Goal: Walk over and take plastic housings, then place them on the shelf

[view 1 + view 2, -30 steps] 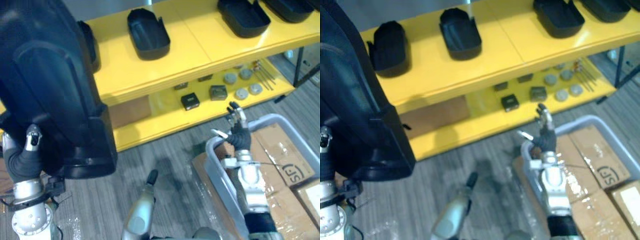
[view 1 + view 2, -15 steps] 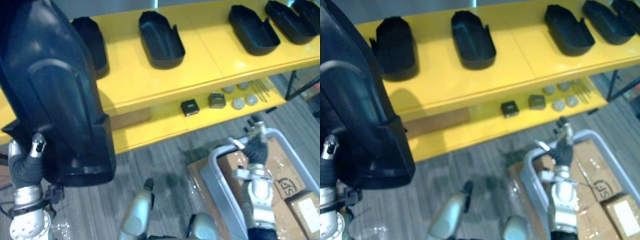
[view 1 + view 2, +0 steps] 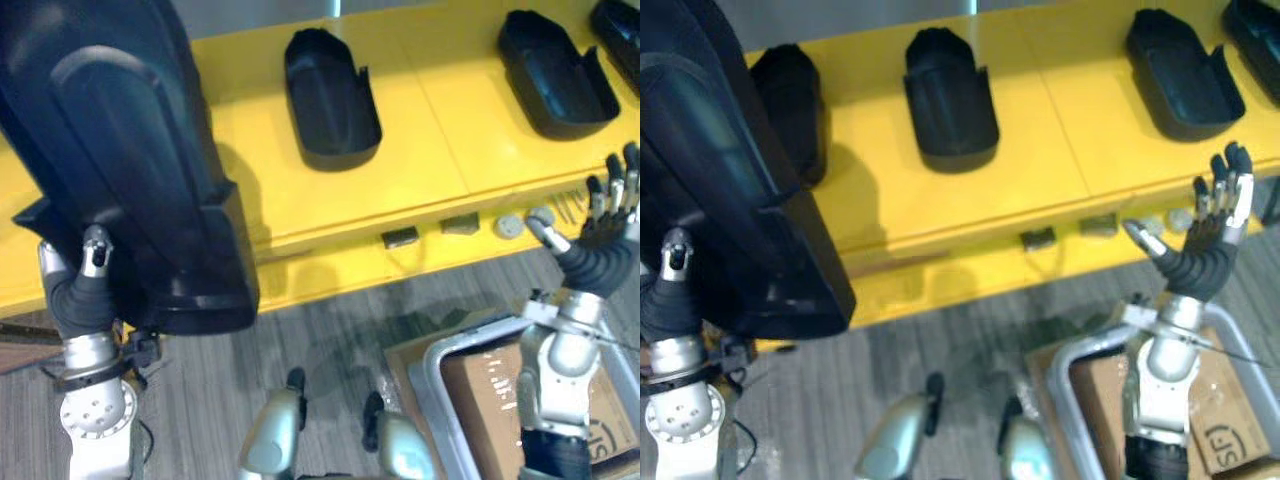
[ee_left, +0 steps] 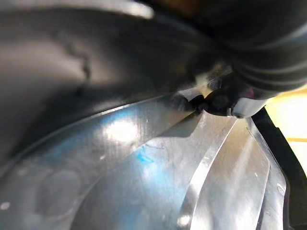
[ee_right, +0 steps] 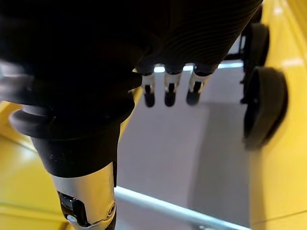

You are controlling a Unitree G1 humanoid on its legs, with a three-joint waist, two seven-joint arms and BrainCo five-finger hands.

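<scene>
Left robot hand (image 3: 84,288) largely hidden behind housing (image 3: 120,150); it grips housing. Housing's top cut off by frame edge. Housing: large glossy black shell, raised ridge down back, stepped lower rim, upright. It is held by left robot hand, before shelf (image 3: 440,140) left end. Right robot hand (image 3: 1202,245) spread, empty, well apart, before shelf edge. Other housings (image 3: 330,95) lie on shelf.

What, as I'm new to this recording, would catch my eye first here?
The big dark plastic housing looms at the left, above the left hand. Behind it, the bright yellow shelf carries smaller black housings on its top level, and the right hand is raised open before its edge.
</scene>
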